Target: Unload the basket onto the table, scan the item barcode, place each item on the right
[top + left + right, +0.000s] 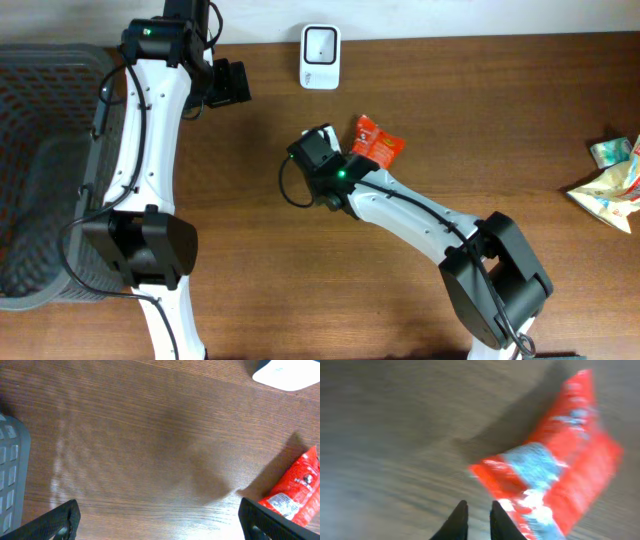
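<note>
The crinkled red foil packet (376,143), blurred in the right wrist view, lies on the wood-grain table (250,230) below the rounded white scanner (320,57). The right gripper (476,521) beside it is barely parted, grasping nothing; the left gripper (160,522) gapes wide, fingertips cut off.

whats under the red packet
Only the wooden table shows around the packet, with its shadow beside it. The packet's underside is covered, so any barcode there can't be seen.
</note>
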You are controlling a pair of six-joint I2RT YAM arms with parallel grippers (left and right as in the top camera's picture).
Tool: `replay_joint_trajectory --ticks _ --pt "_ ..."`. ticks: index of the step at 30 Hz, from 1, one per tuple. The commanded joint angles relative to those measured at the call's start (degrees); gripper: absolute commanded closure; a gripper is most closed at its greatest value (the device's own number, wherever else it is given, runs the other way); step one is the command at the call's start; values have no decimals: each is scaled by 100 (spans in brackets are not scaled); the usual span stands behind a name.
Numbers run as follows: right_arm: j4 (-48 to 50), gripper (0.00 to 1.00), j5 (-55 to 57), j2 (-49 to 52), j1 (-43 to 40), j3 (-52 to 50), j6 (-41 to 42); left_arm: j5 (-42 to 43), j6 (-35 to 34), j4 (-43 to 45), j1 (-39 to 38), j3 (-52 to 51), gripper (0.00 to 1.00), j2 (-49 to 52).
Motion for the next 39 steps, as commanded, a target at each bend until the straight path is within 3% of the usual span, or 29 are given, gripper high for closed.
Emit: replay_joint_trajectory --ticks 1,2,3,7,8,10,12,17,20,21,22,24,27,29,31,32,34,35,39 --pt "144 60 -1128 9 -7 24 243 42 31 -7 2 13 1 37" --pt "138 42 -1093 -17 -61 44 240 44 31 -7 2 13 1 37" --pt "-33 37 -1102 -114 -286 160 245 44 31 -9 2 13 1 37" --pt "-1016 36 -1309 -297 -1711 713 243 44 31 -9 2 13 1 37" --pt "-1239 37 -1622 -256 -2197 710 243 42 31 -7 2 13 1 37" --pt "-1408 64 -2409 -101 -2837 605 240 44 31 -7 2 13 1 37" --pt "-1320 76 -3276 142 -2962 420 243 44 31 -9 2 13 1 37" --pt "-1180 76 -3364 695 -2470 127 911 44 31 -7 2 13 1 37" --pt "-675 76 -4070 778 -2116 129 1167 44 31 -9 2 13 1 37" --pt "-251 73 -4535 776 -1919 129 1169 44 31 -7 2 13 1 37" --pt "22 64 -4616 776 -1759 136 1169 44 31 -9 2 13 1 37" --pt "63 59 -4623 774 -1694 286 1145 44 31 -7 2 13 1 37" --pt "-894 59 -4623 662 -1943 968 444 42 31 -7 2 13 1 37" --pt "-1663 53 -3893 616 -2275 1443 407 44 31 -7 2 13 1 37" --pt "-2009 33 -3060 614 -2887 1676 278 44 31 -7 2 13 1 37" --pt "-2006 27 -2903 627 -3220 1665 63 44 31 -7 2 13 1 37" --pt "-2004 6 -2787 667 -3633 1628 17 44 31 -9 2 13 1 37" --pt "-2002 1 -2789 769 -3908 1624 20 44 31 -7 2 13 1 37" --pt "-1832 1 -3228 1058 -3987 1534 -310 42 31 -7 2 13 1 37"
